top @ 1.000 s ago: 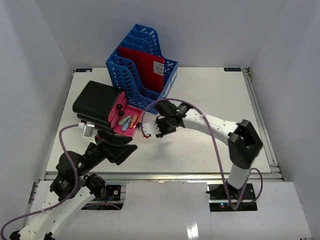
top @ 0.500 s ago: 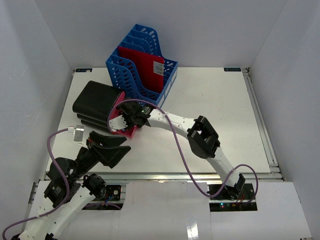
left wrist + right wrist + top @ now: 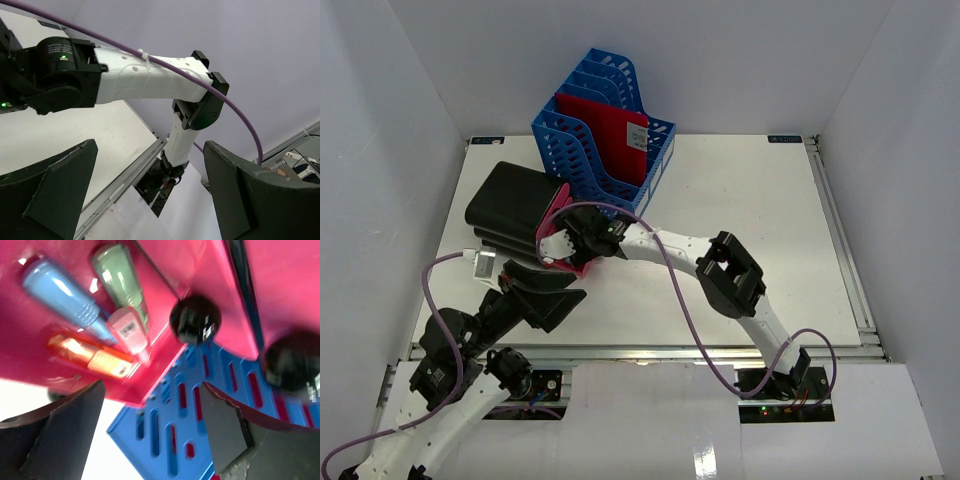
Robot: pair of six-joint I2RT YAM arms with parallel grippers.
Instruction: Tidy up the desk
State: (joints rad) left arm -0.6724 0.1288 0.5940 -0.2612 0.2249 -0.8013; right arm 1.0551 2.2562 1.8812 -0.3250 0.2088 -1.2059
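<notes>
1. The left fingers [image 3: 55, 195] hang over the tabletop, left of its centre. They are spread wide with nothing between them, and I treat this arm as idle.
2. The right fingers [image 3: 60, 435] reach across to the left and hover just above the pink tray [image 3: 165, 270]. They are apart and hold nothing.
3. In the tray, a blue pen [image 3: 60, 295], a green pen [image 3: 122, 280], an orange pen [image 3: 90, 356] and a short pink one [image 3: 129, 330] lie side by side.
4. A black case [image 3: 510, 205] adjoins the tray's far-left side. I cannot confirm whether it is the tray's lid.
5. Farther back stands the blue file rack [image 3: 590, 130], with a red folder [image 3: 610, 135] upright in one slot.
6. Step in hand, as I judge it: loading pens into the tray, with this placement apparently complete.
7. Next move: I would raise the right arm straight up, clear of the tray wall and the rack, before swinging it away.
</notes>
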